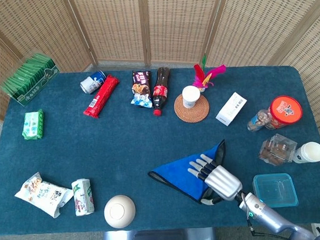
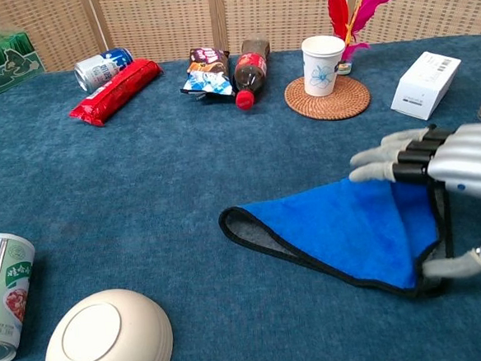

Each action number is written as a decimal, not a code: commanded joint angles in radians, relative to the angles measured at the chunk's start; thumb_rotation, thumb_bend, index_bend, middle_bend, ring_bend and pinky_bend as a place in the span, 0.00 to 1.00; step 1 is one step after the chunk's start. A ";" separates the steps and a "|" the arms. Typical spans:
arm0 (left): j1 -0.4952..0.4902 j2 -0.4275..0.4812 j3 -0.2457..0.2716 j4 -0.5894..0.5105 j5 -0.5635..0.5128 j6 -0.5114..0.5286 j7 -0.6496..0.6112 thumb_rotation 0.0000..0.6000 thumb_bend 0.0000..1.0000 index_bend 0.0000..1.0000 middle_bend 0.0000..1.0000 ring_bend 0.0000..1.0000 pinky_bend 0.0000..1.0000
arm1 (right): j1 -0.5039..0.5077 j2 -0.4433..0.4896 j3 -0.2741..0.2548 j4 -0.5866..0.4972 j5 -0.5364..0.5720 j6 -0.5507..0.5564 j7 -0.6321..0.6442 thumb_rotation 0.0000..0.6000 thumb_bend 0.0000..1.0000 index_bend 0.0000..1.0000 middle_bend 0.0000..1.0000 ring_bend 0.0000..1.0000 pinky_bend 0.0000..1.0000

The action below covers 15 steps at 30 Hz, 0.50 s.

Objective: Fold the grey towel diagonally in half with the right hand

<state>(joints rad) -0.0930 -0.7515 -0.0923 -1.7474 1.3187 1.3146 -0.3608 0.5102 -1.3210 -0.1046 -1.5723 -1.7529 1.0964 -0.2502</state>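
Note:
The towel [image 1: 178, 172] lies folded into a triangle near the front of the table, its blue face up and a grey underside with a dark border showing along its left edge [image 2: 252, 229]. My right hand [image 1: 220, 179] hovers over the towel's right end, with fingers [image 2: 388, 160] stretched out flat and apart above the cloth and the thumb [image 2: 453, 265] hanging low beside the towel's near right corner. It holds nothing. In the chest view the right hand [image 2: 458, 161] hides the towel's far right tip. My left hand does not show in either view.
A white bowl [image 1: 119, 211] sits upside down left of the towel, with a can [image 1: 82, 196] and a snack bag [image 1: 43, 194] beyond it. A clear blue box [image 1: 275, 190] stands right of my hand. A cup on a coaster [image 1: 191, 103] and a white box [image 1: 231, 109] stand behind.

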 commanded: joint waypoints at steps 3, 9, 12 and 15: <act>0.001 0.001 -0.001 0.001 0.000 0.001 -0.003 1.00 0.17 0.06 0.00 0.00 0.00 | 0.003 0.030 0.020 0.004 -0.005 0.027 -0.017 0.45 0.24 0.04 0.00 0.00 0.00; 0.003 0.003 0.001 0.000 0.007 0.005 -0.009 1.00 0.17 0.06 0.00 0.00 0.00 | 0.004 0.062 0.043 -0.025 0.007 0.043 -0.024 0.44 0.25 0.04 0.00 0.00 0.00; 0.004 0.003 0.002 0.001 0.010 0.008 -0.011 1.00 0.17 0.06 0.00 0.00 0.00 | 0.007 0.064 0.058 -0.024 0.023 0.043 -0.013 0.44 0.25 0.04 0.00 0.00 0.00; 0.004 0.004 0.002 0.001 0.012 0.007 -0.016 1.00 0.17 0.06 0.00 0.00 0.00 | 0.013 0.061 0.070 -0.010 0.035 0.041 0.007 0.44 0.24 0.04 0.00 0.00 0.00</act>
<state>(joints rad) -0.0889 -0.7480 -0.0903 -1.7463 1.3302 1.3222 -0.3756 0.5196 -1.2587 -0.0415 -1.5905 -1.7252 1.1382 -0.2532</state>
